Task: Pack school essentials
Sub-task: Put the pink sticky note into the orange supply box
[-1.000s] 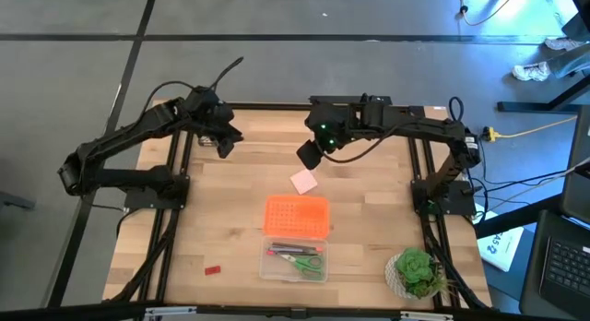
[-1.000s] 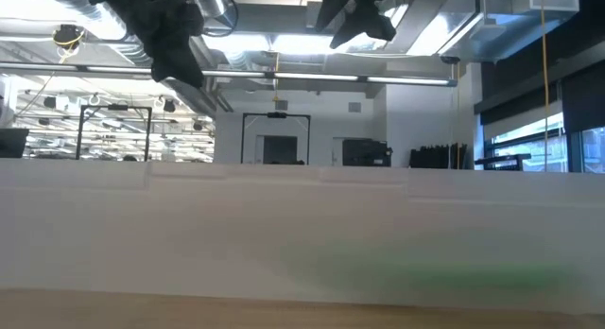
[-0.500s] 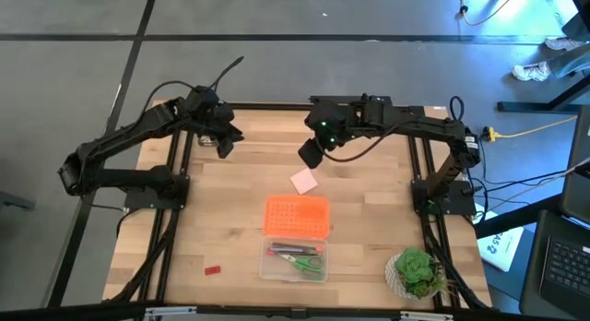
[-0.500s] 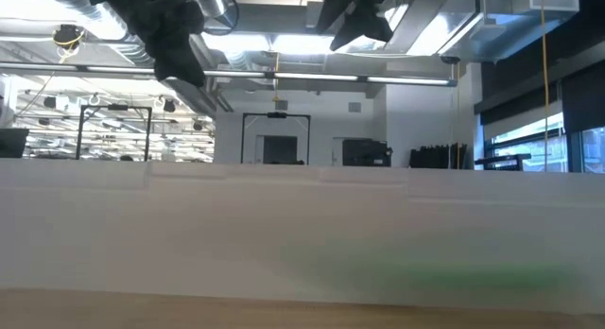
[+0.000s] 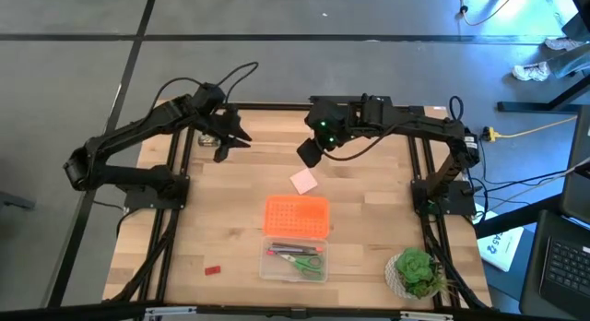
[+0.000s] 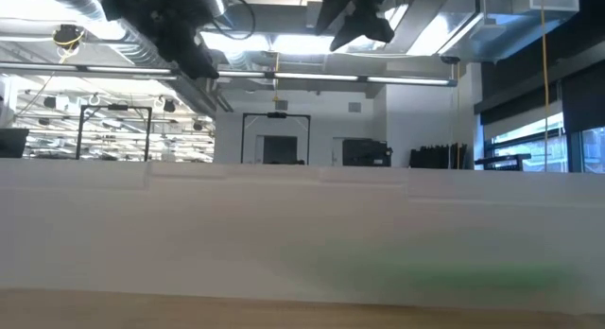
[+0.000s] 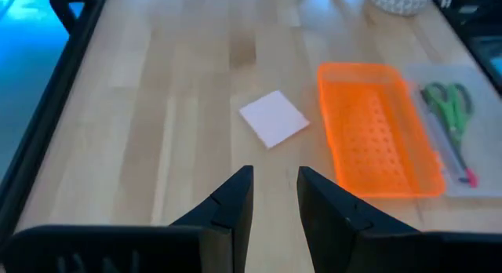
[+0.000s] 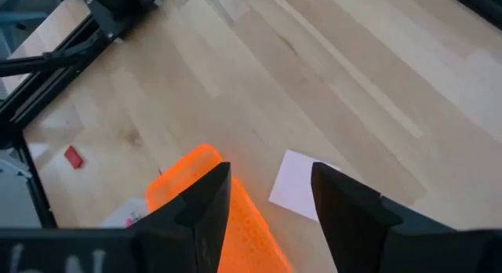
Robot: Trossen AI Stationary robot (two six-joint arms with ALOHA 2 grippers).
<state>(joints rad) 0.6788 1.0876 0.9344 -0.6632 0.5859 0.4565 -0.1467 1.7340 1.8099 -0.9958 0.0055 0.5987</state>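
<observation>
Pink pad (image 5: 304,181) on wooden table (image 5: 240,210); ceiling ducts (image 6: 57,26) beyond.

One pink square pad (image 5: 303,181); one orange perforated lid (image 5: 296,216); one clear plastic box (image 5: 295,262). One pair of green-handled scissors (image 5: 302,261); one tiny red block (image 5: 213,268); one potted plant (image 5: 415,272).

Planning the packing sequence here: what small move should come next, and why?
Probably lower the right tool onto the pink pad: it hovers open and empty beside it, while the pad lies loose on the table, outside the clear box.
</observation>
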